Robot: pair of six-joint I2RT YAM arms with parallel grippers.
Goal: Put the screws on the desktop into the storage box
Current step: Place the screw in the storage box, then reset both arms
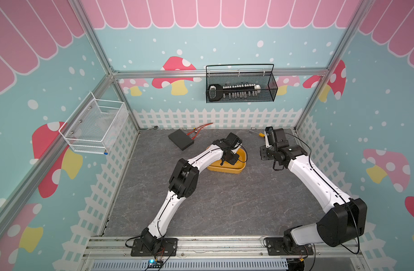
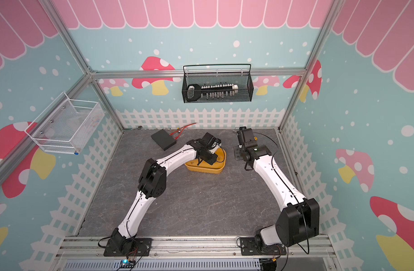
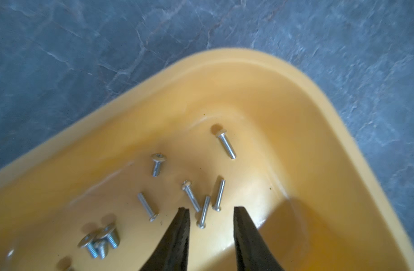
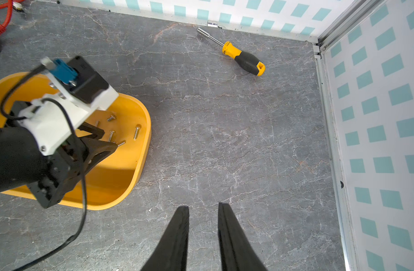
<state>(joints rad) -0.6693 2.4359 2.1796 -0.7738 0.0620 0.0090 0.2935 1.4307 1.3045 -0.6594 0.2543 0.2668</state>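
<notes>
Hovering left gripper (image 3: 212, 208) parted over screws (image 3: 190, 196) in storage box (image 3: 248, 61), some cropped, right gripper (image 4: 203, 206) parted, empty

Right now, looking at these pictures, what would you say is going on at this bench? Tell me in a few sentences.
The left gripper hangs over the yellow box, jaws parted, with nothing clamped between them. Several screws lie loose on the floor of the box. The right gripper hovers over the desktop beside the box, jaws apart and empty. A screwdriver lies untouched near the back wall.
</notes>
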